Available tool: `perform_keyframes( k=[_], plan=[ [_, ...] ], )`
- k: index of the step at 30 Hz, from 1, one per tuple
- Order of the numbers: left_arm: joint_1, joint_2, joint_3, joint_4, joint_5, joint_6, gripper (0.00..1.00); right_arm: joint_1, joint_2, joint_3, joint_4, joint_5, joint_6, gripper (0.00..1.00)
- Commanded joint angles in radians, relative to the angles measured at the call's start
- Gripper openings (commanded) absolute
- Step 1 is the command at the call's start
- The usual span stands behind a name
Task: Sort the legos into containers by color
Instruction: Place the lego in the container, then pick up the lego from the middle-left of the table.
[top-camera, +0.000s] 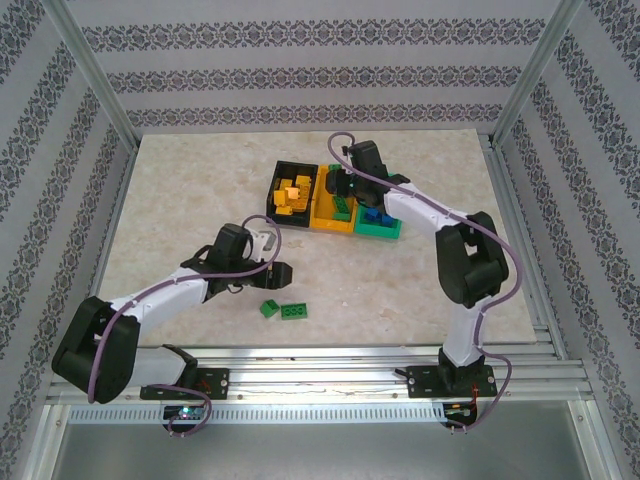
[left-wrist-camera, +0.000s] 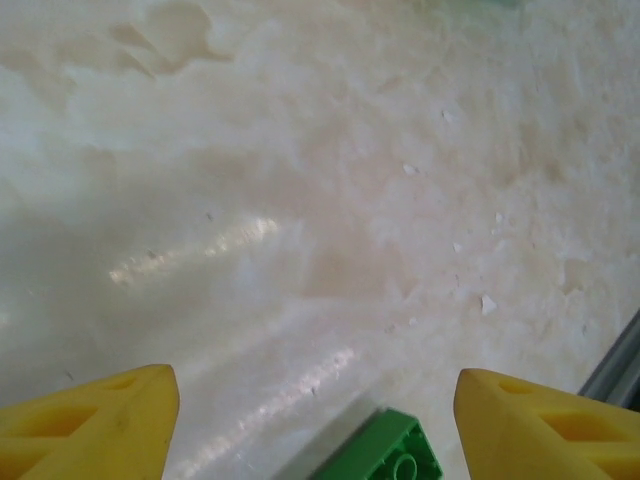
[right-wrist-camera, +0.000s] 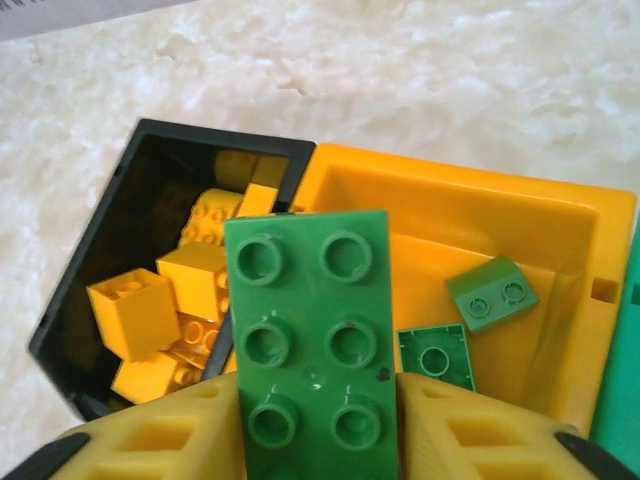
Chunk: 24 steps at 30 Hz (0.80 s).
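My right gripper (right-wrist-camera: 318, 405) is opening to let go of a long green lego (right-wrist-camera: 308, 300), held flat above the black and yellow-orange containers. The black container (right-wrist-camera: 142, 150) holds several yellow legos (right-wrist-camera: 133, 312). Two small green legos (right-wrist-camera: 490, 292) lie in the yellow-orange container (right-wrist-camera: 450, 190). Blue legos (top-camera: 374, 216) sit in the green container (top-camera: 384, 231). My left gripper (left-wrist-camera: 315, 430) stands open low over the table, with nothing between its fingers. Two green legos (top-camera: 294, 312) lie loose on the table just in front of the left gripper (top-camera: 280, 272).
The three joined containers stand at the middle back of the marble table (top-camera: 180, 200). Metal frame posts (top-camera: 90, 70) rise at the table's corners, and a rail (top-camera: 330, 362) runs along the near edge by the arm bases.
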Motion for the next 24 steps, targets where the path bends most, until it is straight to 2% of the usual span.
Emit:
perform_keyframes(
  k=[1, 3, 7, 10, 16, 19, 24],
  plan=[
    [-0.060, -0.014, 0.045, -0.125, -0.021, 0.034, 0.77, 0.000, 0.028, 0.042, -0.036, -0.068, -0.035, 0.52],
    [-0.104, 0.008, 0.082, -0.196, -0.086, 0.066, 0.79, -0.001, 0.024, 0.032, -0.040, -0.079, -0.048, 0.56],
    [-0.177, 0.074, 0.161, -0.312, -0.227, 0.125, 0.82, -0.002, -0.040, -0.047, -0.035, -0.082, -0.073, 0.58],
    [-0.222, 0.124, 0.216, -0.386, -0.277, 0.175, 0.83, -0.004, -0.102, -0.128, -0.034, -0.074, -0.092, 0.59],
    [-0.310, 0.224, 0.308, -0.515, -0.346, 0.282, 0.83, -0.015, -0.255, -0.309, -0.021, -0.062, -0.112, 0.59],
    [-0.341, 0.274, 0.339, -0.539, -0.335, 0.307, 0.83, -0.020, -0.318, -0.384, -0.015, -0.062, -0.106, 0.60],
    [-0.405, 0.355, 0.403, -0.621, -0.405, 0.343, 0.83, -0.024, -0.400, -0.481, 0.009, -0.034, -0.105, 0.60]
  ],
)
